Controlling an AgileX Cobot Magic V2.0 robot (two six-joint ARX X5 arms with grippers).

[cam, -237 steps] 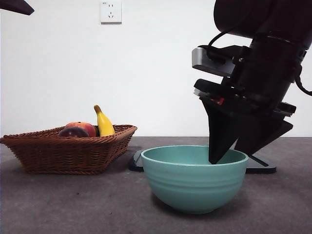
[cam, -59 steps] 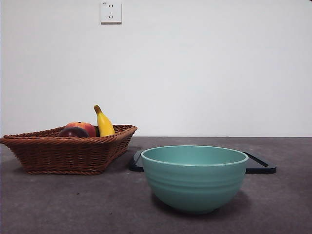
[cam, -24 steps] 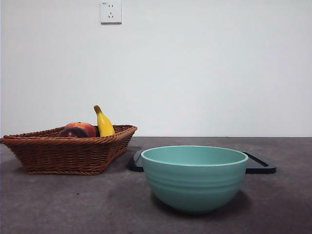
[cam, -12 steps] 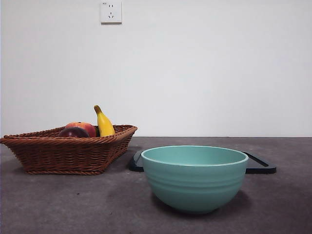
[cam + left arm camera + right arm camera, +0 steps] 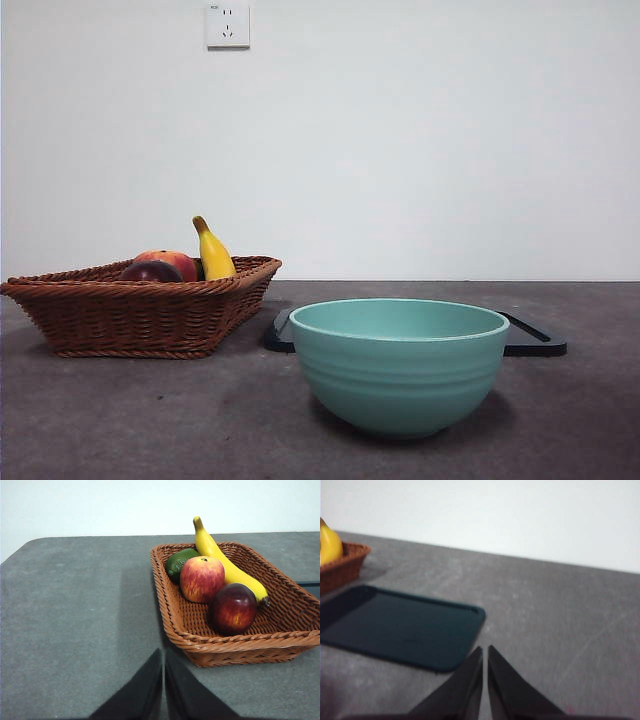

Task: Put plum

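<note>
Left gripper (image 5: 163,690) empty, jaws nearly closed, parked off basket (image 5: 280,645) corner. Plum (image 5: 232,608) in basket's near end beside apple (image 5: 202,578), closer to left arm. Right gripper (image 5: 485,685) likewise closed, empty, short of tray (image 5: 395,625).

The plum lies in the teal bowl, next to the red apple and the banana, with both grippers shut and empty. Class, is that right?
Not quite: the plum lies in the wicker basket, not the teal bowl, as the left wrist view shows. The rest stands: red apple, banana, left gripper, right gripper.
</note>
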